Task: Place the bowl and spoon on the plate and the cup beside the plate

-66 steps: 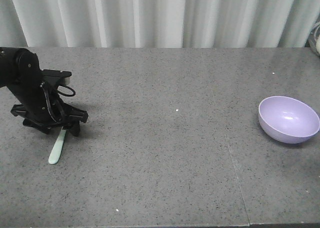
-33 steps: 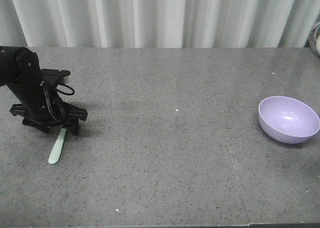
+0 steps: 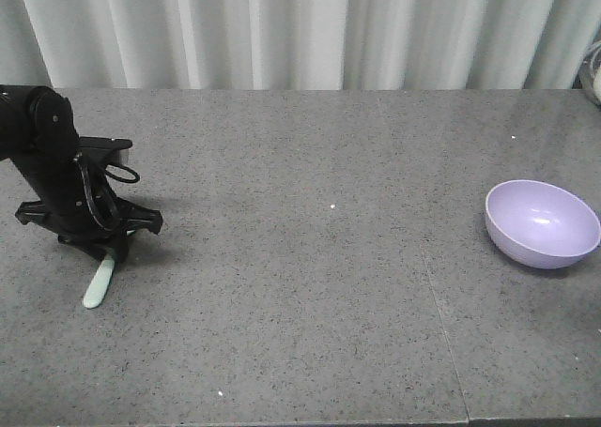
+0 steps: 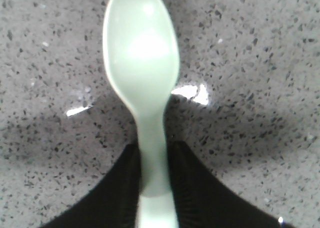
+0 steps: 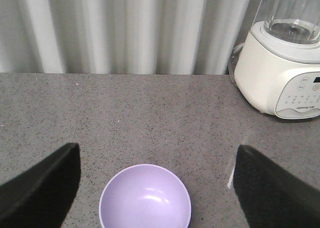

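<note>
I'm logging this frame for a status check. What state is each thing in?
spoon: hollow side up, handle clamped between the gripper's fingers; cannot tell if it is lifted.
left gripper: shut on the spoon's handle.
bowl: upright, empty, nothing touching it.
right gripper: open, holding nothing, pointed at the bowl.
blender: upright, jar mounted on its base.

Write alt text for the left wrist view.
A pale mint-green spoon against a speckled grey countertop, oval head at the top. The black fingers of the left gripper pinch its handle from both sides at the bottom edge.
</note>
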You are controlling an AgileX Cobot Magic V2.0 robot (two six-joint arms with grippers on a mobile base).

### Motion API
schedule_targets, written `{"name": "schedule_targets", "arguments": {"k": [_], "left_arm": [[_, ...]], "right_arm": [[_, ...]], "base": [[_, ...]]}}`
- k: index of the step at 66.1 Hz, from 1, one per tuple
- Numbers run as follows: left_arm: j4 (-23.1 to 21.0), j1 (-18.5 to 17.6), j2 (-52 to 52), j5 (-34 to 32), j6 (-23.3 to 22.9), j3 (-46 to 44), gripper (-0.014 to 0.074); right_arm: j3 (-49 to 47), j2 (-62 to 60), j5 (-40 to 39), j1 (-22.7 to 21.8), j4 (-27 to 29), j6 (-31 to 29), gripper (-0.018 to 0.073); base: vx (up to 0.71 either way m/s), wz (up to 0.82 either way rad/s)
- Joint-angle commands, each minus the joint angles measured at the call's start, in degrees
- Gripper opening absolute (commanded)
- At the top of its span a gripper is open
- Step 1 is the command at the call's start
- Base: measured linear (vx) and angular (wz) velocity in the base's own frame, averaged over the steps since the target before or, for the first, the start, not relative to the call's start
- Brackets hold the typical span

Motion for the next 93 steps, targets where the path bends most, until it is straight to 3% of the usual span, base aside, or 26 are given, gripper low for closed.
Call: {"name": "schedule_targets", "arguments": {"k": [1,4,28,49,74,93], "left_arm": [[-1.99,-0.34,-1.42,2.34,1.53,-0.33,0.0023],[-1.99,-0.34,-1.53,2.41,1.82,-0.33,-0.0009],[-4.04,-0.34,-6.83,2.15,1.82,-8.87,-0.0006],[-4.46,-0.34,-19.13,-5.95,1.82,-15.64,-0.0006],[-4.41,-0.34,-26.75,-8.89,1.82,-15.58,-0.0006],[-4.41,-0.34,-26.73,-8.78,1.82,-15.58,-0.0006]], "right_arm": [[-1.78,-0.24,-3.33,0.04,-0.45,-0.43,0.0594],[-1.78,-0.24,-3.15,0.04,-0.45,-0.43,0.0594],[-1.78,-0.24,-1.80,0.04,-0.45,-0.43,0.0594],[-2.37,0.60,-2.33,-0.02,-1.28,-0.69,0.0594],[-17.82,17.05,13.55,-0.11,-3.32,-0.63,0.0594],[-22.43,29.51,18.11,-0.11,-3.74,-0.63,0.0594]], "base": [[0.00,0.00],[0.00,0.00],[0.00,0.00],[0.00,0.00],[0.00,0.00],[0.00,0.00]]}}
